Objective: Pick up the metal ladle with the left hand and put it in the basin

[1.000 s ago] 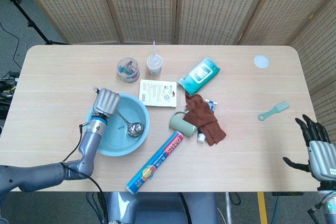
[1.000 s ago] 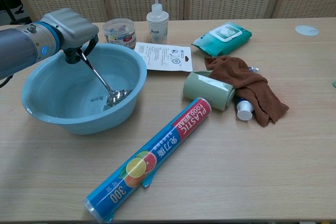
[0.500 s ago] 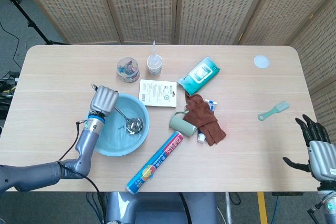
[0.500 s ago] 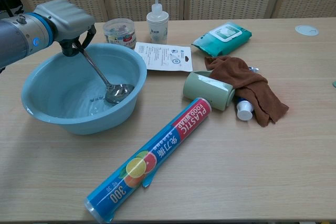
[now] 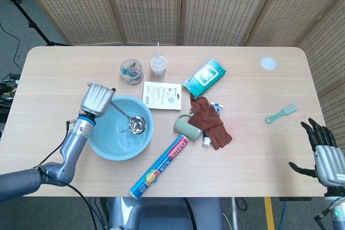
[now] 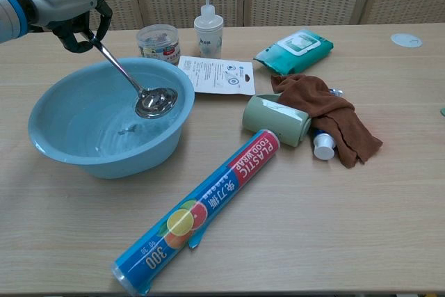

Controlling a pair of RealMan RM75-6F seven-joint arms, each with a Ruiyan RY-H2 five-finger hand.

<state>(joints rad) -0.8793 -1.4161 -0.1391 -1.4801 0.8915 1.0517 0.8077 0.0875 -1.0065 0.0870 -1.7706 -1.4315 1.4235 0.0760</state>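
The left hand (image 6: 59, 1) grips the metal ladle (image 6: 132, 81) by its handle; the bowl hangs below and right of it inside the blue basin (image 6: 62, 145), seemingly off the bottom. The right hand (image 5: 323, 152) is spread

You see a plastic wrap roll (image 6: 198, 212) lying near a green cylinder (image 6: 276, 119), which touches a brown cloth (image 6: 325, 114); a wipes pack (image 6: 294, 44) sits behind.

plastic wrap roll (image 6: 201, 212): "PLASTIC FOOD WRAP", "300" | white card (image 6: 219, 75): print too small to read
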